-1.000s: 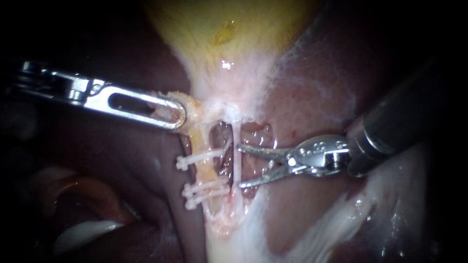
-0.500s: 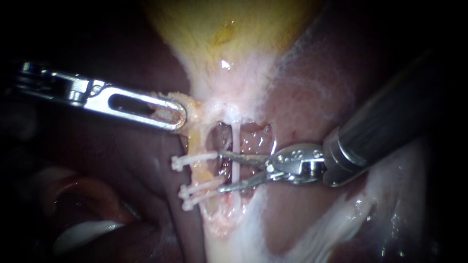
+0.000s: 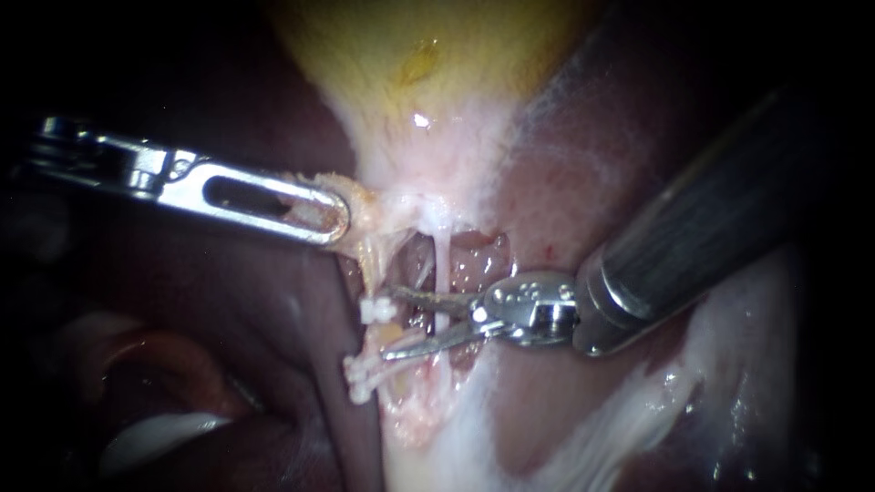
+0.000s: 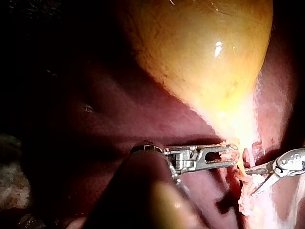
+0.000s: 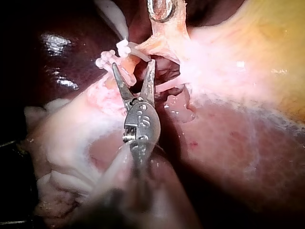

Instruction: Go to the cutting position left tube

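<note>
My left instrument (image 3: 330, 215) comes in from the left, its slotted jaws shut on yellowish tissue at the gallbladder (image 3: 428, 55) neck. Below that hold, the left tube (image 3: 371, 266) runs down with one white clip (image 3: 375, 310) above and two clips (image 3: 359, 374) lower. My right instrument (image 3: 390, 322) has thin blades standing open. They reach across the thin pale right tube (image 3: 440, 260) to the left tube, between the upper and lower clips. In the right wrist view the open blades (image 5: 134, 70) straddle the tube beside the clips (image 5: 108, 57). The left wrist view shows both instruments (image 4: 228, 156) (image 4: 257, 180).
Dark red liver (image 3: 228, 301) lies on both sides of the dissected window. White fatty tissue (image 3: 474, 428) runs below the tubes. The right instrument's dark shaft (image 3: 693, 228) crosses the liver from the upper right.
My right instrument has moved left across the right tube, and its open blades now reach the left tube between the clips. The upper clip has shifted. The left instrument has held still.
</note>
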Available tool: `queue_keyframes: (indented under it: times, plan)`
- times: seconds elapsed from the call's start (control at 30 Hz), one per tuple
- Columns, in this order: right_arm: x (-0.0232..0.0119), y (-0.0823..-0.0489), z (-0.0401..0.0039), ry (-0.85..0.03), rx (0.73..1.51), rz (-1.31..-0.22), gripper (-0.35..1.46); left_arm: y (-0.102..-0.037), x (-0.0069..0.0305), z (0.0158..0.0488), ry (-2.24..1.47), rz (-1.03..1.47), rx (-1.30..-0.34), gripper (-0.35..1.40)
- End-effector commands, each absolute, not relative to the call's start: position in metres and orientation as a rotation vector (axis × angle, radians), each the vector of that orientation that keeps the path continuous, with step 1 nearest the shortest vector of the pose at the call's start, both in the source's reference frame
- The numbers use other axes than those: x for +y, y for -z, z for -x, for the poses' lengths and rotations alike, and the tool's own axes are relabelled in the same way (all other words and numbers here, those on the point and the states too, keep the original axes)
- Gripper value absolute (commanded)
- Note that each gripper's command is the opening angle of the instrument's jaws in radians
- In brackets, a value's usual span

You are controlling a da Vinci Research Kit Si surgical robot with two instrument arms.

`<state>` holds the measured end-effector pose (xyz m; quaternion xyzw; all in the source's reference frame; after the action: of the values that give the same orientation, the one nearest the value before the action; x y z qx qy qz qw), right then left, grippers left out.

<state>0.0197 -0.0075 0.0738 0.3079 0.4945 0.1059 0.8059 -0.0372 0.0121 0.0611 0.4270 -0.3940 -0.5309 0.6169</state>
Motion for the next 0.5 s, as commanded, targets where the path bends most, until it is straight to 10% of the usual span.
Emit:
queue_keyframes:
  times: [0.03,0.5]
  plan:
    - [-0.0076,-0.0738,-0.0197,-0.231,1.060,-0.667,1.41,-0.0611,0.0121,0.0372,1.222,-0.983,-0.907,-0.35]
    - [-0.0069,-0.0740,-0.0220,-0.290,1.137,-0.839,1.41,-0.0610,0.0121,0.0373,1.223,-0.983,-0.907,-0.35]
